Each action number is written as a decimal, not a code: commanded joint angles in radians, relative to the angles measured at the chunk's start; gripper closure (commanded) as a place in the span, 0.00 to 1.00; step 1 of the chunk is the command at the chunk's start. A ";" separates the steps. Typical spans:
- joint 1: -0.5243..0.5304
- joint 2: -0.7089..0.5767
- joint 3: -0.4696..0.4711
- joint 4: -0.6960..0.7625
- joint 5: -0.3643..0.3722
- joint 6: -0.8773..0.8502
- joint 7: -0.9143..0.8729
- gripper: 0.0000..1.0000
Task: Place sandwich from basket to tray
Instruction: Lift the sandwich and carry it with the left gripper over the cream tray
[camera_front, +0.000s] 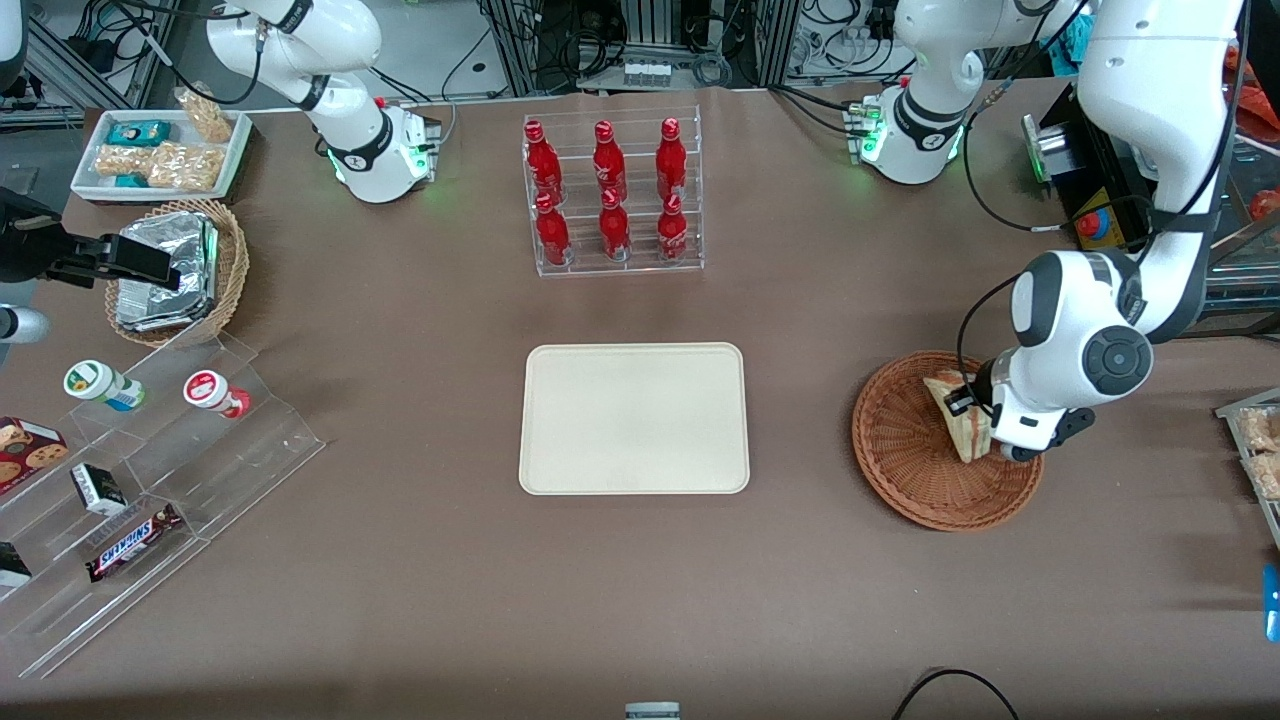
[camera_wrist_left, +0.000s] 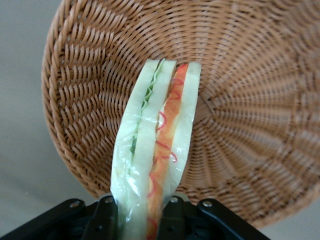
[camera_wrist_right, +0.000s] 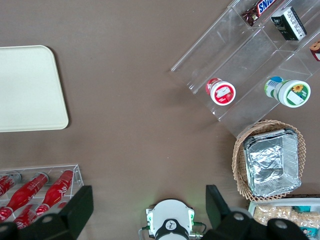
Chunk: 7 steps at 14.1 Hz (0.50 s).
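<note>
From my station I see the left arm's gripper (camera_front: 968, 420) low over the wide, shallow, reddish-brown woven wicker basket (camera_front: 915, 480), which lies toward the working arm's end of the table. In the left wrist view its two black fingers (camera_wrist_left: 106, 215) are pressed on both sides of the triangular sandwich of pale white bread with green and red-orange filling (camera_wrist_left: 155, 150), so I take the gripper (camera_wrist_left: 139, 220) as closed on it. The sandwich (camera_front: 960, 425) stands on its edge inside the basket (camera_wrist_left: 260, 100), wrapped in clear film; whether it touches the wicker I cannot tell. The flat cream-coloured rectangular plastic tray with rounded corners (camera_front: 634, 418) lies at the middle of the table, well apart from the basket, and I see nothing on it. Farther from the front camera than the tray stands a clear acrylic rack (camera_front: 612, 195) holding six red bottles in two rows. Toward the parked arm's end, a smaller light-tan wicker basket (camera_front: 232, 265) contains a silver foil container (camera_front: 170, 265), and a white rectangular tray (camera_front: 160, 150) carries snack packets. Nearer to the camera, a stepped clear acrylic shelf (camera_front: 200, 460) holds two small round cups, a chocolate bar and some small boxes.
</note>
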 joint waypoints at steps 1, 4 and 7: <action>-0.033 -0.063 0.000 0.018 0.001 -0.036 0.006 0.90; -0.116 -0.061 0.000 0.107 -0.002 -0.134 -0.005 0.90; -0.220 -0.051 -0.004 0.144 -0.002 -0.132 0.000 0.90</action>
